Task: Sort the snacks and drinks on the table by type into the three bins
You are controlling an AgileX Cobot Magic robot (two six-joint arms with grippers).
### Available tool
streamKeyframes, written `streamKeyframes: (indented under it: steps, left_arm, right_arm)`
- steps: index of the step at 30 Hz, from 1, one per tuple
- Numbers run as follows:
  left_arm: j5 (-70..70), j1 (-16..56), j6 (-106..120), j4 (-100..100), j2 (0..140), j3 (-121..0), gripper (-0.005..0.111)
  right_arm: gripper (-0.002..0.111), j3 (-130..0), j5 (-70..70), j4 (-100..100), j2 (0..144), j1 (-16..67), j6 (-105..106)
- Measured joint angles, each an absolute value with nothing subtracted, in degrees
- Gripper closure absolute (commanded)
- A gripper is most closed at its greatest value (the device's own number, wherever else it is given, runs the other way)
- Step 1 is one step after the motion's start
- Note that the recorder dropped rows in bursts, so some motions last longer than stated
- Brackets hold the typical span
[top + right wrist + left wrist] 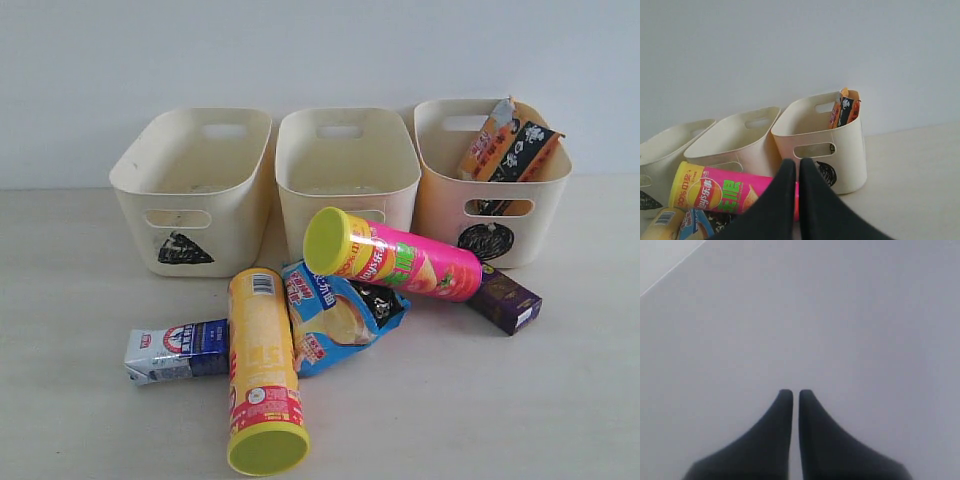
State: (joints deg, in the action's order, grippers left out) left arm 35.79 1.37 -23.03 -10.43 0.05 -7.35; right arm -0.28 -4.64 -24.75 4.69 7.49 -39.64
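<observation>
The left hand (795, 393) and right hand (797, 163) are clenched on nothing. The orange-black bag (505, 145) is lodged in the circle bin (545, 190). The pink cylinder (400, 258) is laid over the blue bag (335, 315) on the bench (80, 420).

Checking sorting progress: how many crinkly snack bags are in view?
2. The orange-black bag stands in the right bin; the blue bag lies on the table before the middle bin. Bin floors are partly hidden.

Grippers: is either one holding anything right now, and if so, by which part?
Nothing is held. The left gripper and the right gripper are both shut, with nothing between their fingertips.
</observation>
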Motion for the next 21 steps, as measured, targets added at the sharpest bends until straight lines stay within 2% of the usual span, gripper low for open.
streamKeyframes:
  steps: [4,13,17,21]
  left_arm:
    - [27.8,1.4,-22.9,-6.2,1.4,-17.6,0.102]
    - [19.8,1.4,-23.0,20.4,9.4,-36.9,0.102]
    - [5.8,1.4,-23.3,24.9,12.4,-43.3,0.102]
    - [-15.6,1.4,-20.0,25.8,17.7,-51.2,0.102]
  right_arm:
    - [0.108,-0.3,-4.6,-24.6,4.7,7.5,-39.8]
    - [0.108,-0.3,-4.6,-24.4,4.7,7.5,-40.9]
    - [0.108,-0.3,-4.5,-24.4,4.7,7.5,-41.1]
    - [0.108,-0.3,-4.2,-24.4,4.7,7.5,-41.2]
